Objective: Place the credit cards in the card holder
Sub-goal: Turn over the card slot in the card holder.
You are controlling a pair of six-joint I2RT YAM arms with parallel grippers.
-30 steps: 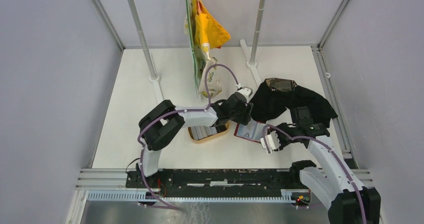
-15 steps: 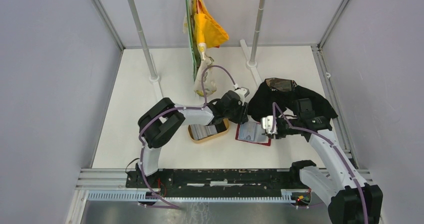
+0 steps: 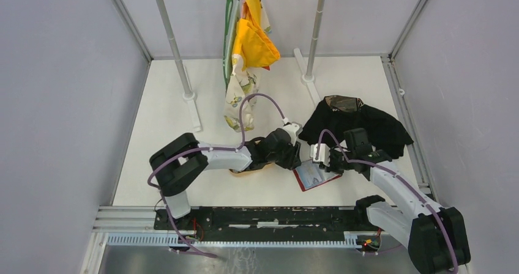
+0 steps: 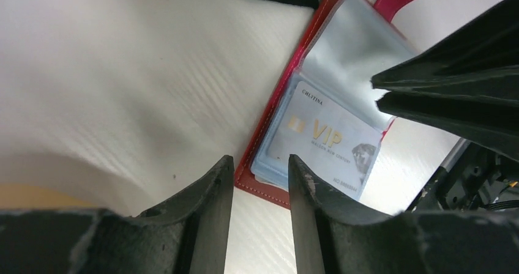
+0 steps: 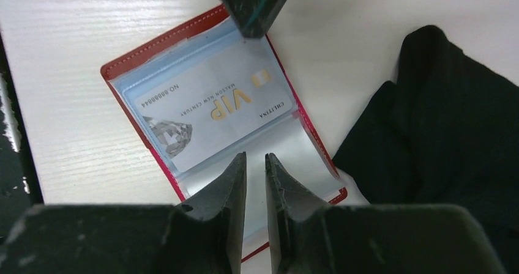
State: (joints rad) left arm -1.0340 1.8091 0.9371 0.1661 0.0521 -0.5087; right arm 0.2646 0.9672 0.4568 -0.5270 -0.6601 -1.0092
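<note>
Two end effectors hang over the card holder (image 3: 313, 176), which lies open on the white worktop (image 3: 159, 133) just beside a black cloth (image 5: 440, 121), with one pale credit card (image 5: 208, 106) inside a clear sleeve (image 5: 287, 158). The left end effector (image 4: 260, 164) has its fingers apart, nothing between them. The right end effector (image 5: 255, 161) has fingers almost together above the sleeve, and we cannot tell if it pinches it.

left arm (image 3: 223, 158) reaching right, left pincer (image 4: 260, 161) parted | right arm (image 3: 395, 185) bent inward, right pincer (image 5: 255, 158) nearly closed
</note>
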